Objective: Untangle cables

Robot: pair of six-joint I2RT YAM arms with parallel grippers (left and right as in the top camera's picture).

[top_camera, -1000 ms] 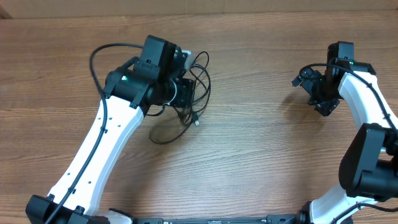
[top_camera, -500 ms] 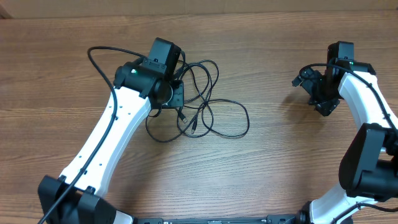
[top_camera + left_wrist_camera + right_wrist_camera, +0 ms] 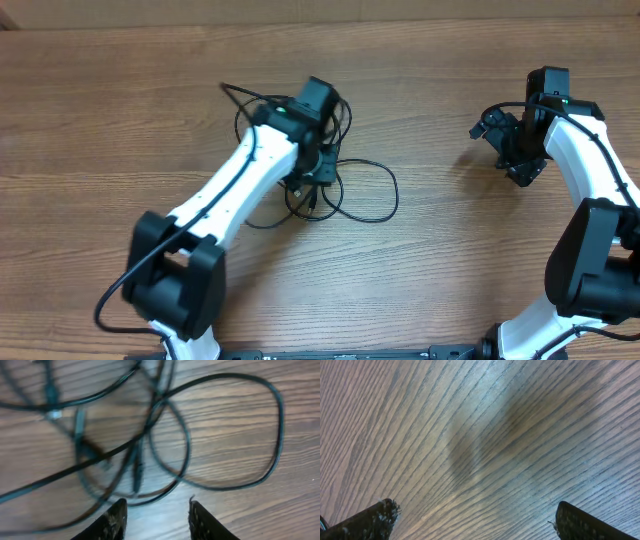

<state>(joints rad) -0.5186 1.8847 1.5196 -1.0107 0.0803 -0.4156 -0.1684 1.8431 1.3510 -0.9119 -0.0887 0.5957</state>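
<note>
the left arm stretches from the near left to the centre, its claw (image 3: 321,172) pointing down, part open and empty, just above the thin black looped cables (image 3: 318,200) lying mid-tabletop (image 3: 440,270). at far right, the right claw (image 3: 470,515) hangs wide open, empty.

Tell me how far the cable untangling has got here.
Early. Done: one loop of the thin black cables lies spread on the wooden table. In hand: nothing; the left gripper hovers open above the crossed strands. Left: separating that tangle; the right gripper hangs open over bare wood, apart.
</note>
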